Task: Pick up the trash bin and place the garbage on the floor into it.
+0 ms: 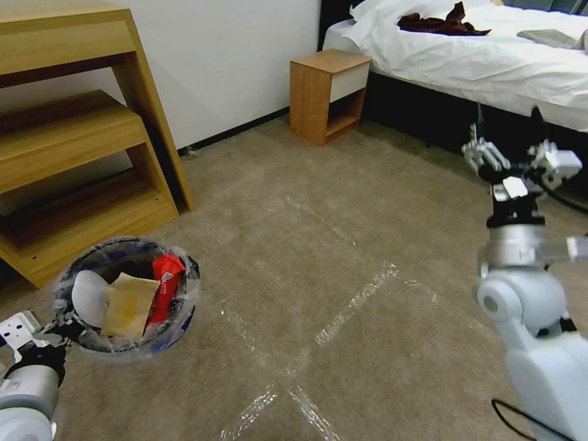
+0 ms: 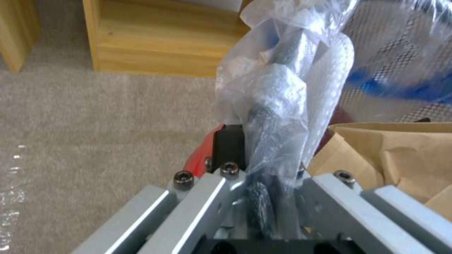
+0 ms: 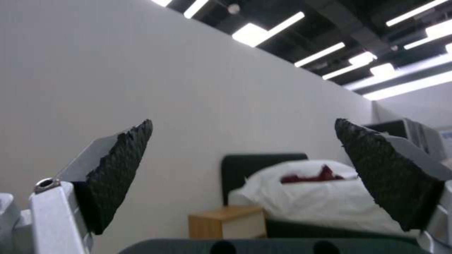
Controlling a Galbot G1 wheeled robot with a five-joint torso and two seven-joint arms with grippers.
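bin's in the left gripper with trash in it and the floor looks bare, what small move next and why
Probably lower the trash bin onto the floor. The left gripper grips its bagged rim, garbage sits inside, no litter shows on the carpet, and the right gripper is raised, open, empty.

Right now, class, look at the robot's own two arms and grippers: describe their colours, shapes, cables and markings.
Both arms are glossy white with rounded joints and silver-grey cylindrical wrist sections. The right gripper has silver metal fingers faced with black, textured, wedge-shaped pads, and thin black cables run beside that arm. The left gripper has grey metal links with black screw heads. No markings are legible.
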